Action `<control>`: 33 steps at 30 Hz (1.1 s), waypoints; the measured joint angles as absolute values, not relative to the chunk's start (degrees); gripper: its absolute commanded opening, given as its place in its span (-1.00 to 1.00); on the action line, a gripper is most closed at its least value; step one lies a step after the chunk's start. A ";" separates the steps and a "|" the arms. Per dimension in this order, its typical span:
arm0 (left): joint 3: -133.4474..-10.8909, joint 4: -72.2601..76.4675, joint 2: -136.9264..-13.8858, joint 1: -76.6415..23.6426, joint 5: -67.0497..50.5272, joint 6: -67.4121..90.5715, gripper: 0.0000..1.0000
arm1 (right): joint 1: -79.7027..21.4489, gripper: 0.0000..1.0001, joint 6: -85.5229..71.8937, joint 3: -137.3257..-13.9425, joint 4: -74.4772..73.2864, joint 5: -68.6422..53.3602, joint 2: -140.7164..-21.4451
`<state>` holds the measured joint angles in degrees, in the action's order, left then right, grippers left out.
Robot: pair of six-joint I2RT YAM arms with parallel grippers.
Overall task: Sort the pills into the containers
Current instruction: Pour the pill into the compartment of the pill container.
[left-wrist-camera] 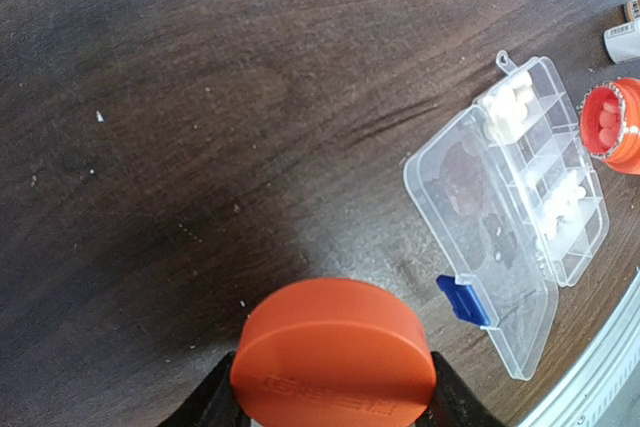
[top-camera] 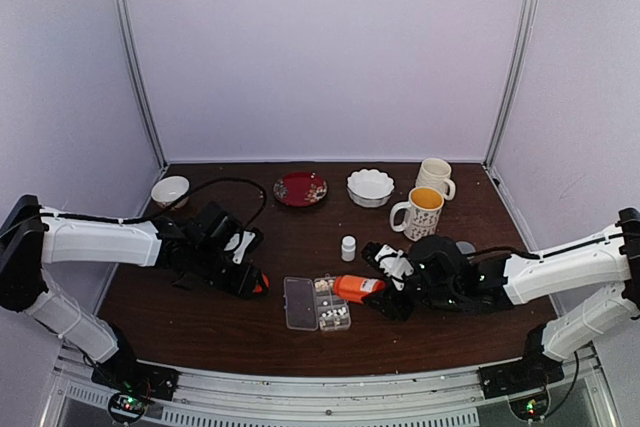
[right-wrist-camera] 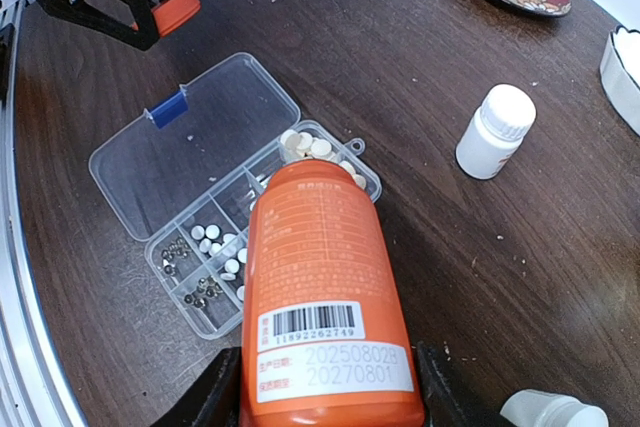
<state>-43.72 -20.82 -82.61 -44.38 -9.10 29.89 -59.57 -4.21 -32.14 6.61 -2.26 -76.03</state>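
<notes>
- From above: the left claw (top-camera: 256,284) grips an orange cap (top-camera: 261,285) just beside the open pill box (top-camera: 318,304) on the bench (top-camera: 250,337).
- Left wrist: pills (left-wrist-camera: 505,107) lie in several cells (left-wrist-camera: 560,237), and the lid lies flat.
- Right wrist: the right claw (right-wrist-camera: 325,397) clamps a tilted orange bottle (right-wrist-camera: 325,277), its mouth over a pill-heaped end cell.

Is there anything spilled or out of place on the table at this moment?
Nothing clearly spilled: the tiny whitish pills lie inside the clear plastic pill box. Only a few pale specks dot the dark wooden table.

Left arm (top-camera: 100,242), right arm (top-camera: 565,269) — white shells, black joints, black cables.
</notes>
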 measured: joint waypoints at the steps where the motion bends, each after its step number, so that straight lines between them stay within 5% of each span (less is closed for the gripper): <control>1: -43.72 -20.84 -82.70 -44.38 -9.13 29.89 -0.95 | -59.61 -1.00 -4.21 -32.60 5.91 -2.11 -76.36; 33: -43.97 -20.84 -83.15 -44.75 -9.23 29.87 -0.96 | -61.12 -1.00 -3.55 -36.36 0.45 1.08 -78.11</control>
